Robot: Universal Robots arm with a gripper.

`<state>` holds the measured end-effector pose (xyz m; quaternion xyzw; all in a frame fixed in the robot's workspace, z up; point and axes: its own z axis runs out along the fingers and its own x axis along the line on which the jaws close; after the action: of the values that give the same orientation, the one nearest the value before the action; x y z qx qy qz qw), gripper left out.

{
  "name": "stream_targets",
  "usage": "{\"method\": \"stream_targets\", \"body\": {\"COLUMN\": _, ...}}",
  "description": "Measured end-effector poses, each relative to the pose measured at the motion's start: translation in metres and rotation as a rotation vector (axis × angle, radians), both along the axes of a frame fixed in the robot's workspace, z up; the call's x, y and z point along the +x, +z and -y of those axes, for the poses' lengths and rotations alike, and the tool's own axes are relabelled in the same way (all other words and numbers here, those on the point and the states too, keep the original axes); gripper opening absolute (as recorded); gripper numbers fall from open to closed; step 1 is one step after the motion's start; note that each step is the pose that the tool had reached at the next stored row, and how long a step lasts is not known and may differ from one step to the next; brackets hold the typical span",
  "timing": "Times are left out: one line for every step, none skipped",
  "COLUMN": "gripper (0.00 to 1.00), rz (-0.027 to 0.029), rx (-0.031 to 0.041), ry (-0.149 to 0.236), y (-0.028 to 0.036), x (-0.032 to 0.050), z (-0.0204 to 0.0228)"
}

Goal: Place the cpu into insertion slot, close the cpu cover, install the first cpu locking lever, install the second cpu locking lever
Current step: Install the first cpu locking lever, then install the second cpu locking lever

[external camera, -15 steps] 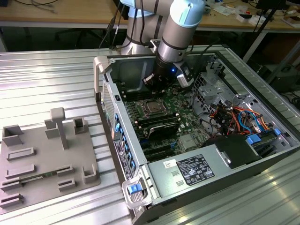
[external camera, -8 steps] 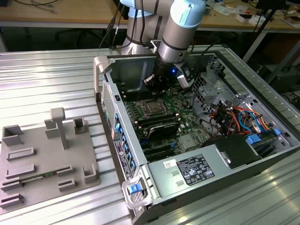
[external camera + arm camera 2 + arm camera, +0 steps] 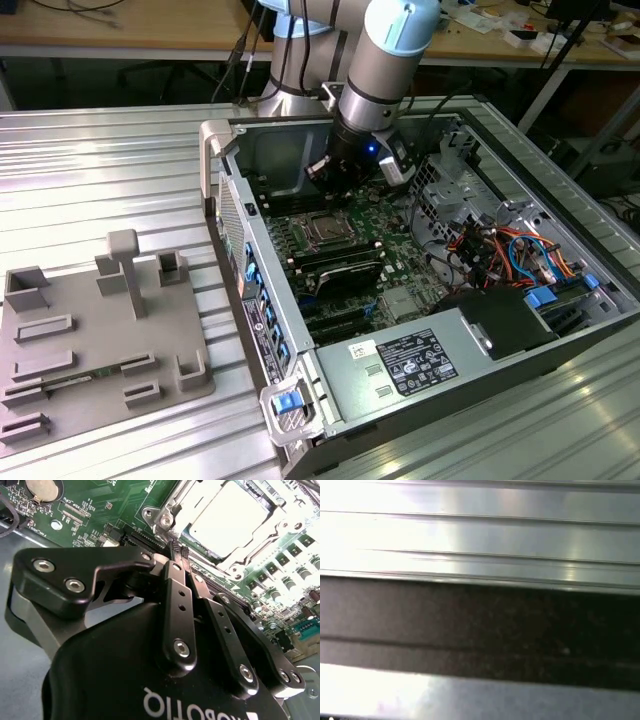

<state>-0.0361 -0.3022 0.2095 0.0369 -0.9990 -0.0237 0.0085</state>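
At the front of the ribbed metal table (image 3: 110, 170), nearest to me, lies a grey moulded fixture tray (image 3: 95, 330) with its upright posts and shallow pockets, well apart from the work. Beyond it the open computer case (image 3: 560, 250) rests on its side, a boxy power supply (image 3: 410, 365) at the near end and a tangle of coloured cables (image 3: 510, 250) toward the exterior view's right. Deeper in, on the green motherboard (image 3: 395, 215), sits the insertion slot (image 3: 327, 232), and in the second wrist view the cpu (image 3: 230, 522) already lies flat in it, its pale metal top showing through the window of the cpu cover (image 3: 250, 555), which looks folded down over it. The gripper (image 3: 179, 550) hangs just above the board at the socket's edge, its two black fingers (image 3: 175, 605) pressed together at the tips with nothing between them that I can make out. I'd judge the chip light, stiff and fragile underneath, best held by its edges; the cover is thin springy steel, and whichever thin wire levers flank it want a firm push near their free ends. Farthest back the arm (image 3: 395, 50) rises toward cluttered benches (image 3: 130, 25).
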Motion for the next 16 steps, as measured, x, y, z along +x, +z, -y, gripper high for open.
{"method": "stream_targets", "body": {"gripper": 0.11, "rz": -0.0001, "rx": -0.0002, "ry": 0.000, "y": 0.0000, "x": 0.0000, "z": 0.0004}}
{"method": "stream_targets", "body": {"gripper": 0.11, "rz": -0.0001, "rx": -0.0003, "ry": 0.000, "y": 0.0001, "x": 0.0000, "z": 0.0005}}
{"method": "stream_targets", "body": {"gripper": 0.11, "rz": -0.0001, "rx": -0.0002, "ry": 0.000, "y": 0.0001, "x": 0.0000, "z": 0.0009}}
{"method": "stream_targets", "body": {"gripper": 0.11, "rz": 0.0000, "rx": -0.0002, "ry": 0.000, "y": 0.0000, "x": 0.0000, "z": 0.0013}}
{"method": "stream_targets", "body": {"gripper": 0.11, "rz": -0.0001, "rx": -0.0003, "ry": 0.000, "y": 0.0001, "x": 0.0000, "z": 0.0014}}
{"method": "stream_targets", "body": {"gripper": 0.11, "rz": -0.0001, "rx": -0.0003, "ry": 0.000, "y": 0.0001, "x": 0.0000, "z": 0.0014}}
{"method": "stream_targets", "body": {"gripper": 0.11, "rz": -0.0001, "rx": -0.0002, "ry": 0.000, "y": 0.0001, "x": 0.0000, "z": 0.0015}}
{"method": "stream_targets", "body": {"gripper": 0.11, "rz": -0.0001, "rx": -0.0002, "ry": 0.000, "y": 0.0001, "x": 0.0000, "z": 0.0015}}
{"method": "stream_targets", "body": {"gripper": 0.11, "rz": -0.0001, "rx": -0.0002, "ry": 0.000, "y": 0.0001, "x": 0.0000, "z": 0.0016}}
{"method": "stream_targets", "body": {"gripper": 0.11, "rz": -0.0001, "rx": -0.0003, "ry": 0.000, "y": 0.0001, "x": 0.0000, "z": 0.0016}}
{"method": "stream_targets", "body": {"gripper": 0.11, "rz": -0.0001, "rx": -0.0002, "ry": 0.000, "y": 0.0001, "x": 0.0000, "z": 0.0017}}
{"method": "stream_targets", "body": {"gripper": 0.11, "rz": -0.0001, "rx": -0.0002, "ry": 0.000, "y": 0.0001, "x": 0.0000, "z": 0.0017}}
{"method": "stream_targets", "body": {"gripper": 0.11, "rz": -0.0001, "rx": -0.0002, "ry": 0.000, "y": 0.0001, "x": 0.0000, "z": 0.0018}}
{"method": "stream_targets", "body": {"gripper": 0.11, "rz": -0.0001, "rx": -0.0003, "ry": 0.000, "y": 0.0001, "x": 0.0000, "z": 0.0021}}
{"method": "stream_targets", "body": {"gripper": 0.11, "rz": -0.0001, "rx": -0.0004, "ry": 0.000, "y": 0.0001, "x": 0.0001, "z": 0.0026}}
{"method": "stream_targets", "body": {"gripper": 0.11, "rz": -0.0001, "rx": -0.0002, "ry": 0.000, "y": 0.0000, "x": 0.0000, "z": 0.0043}}
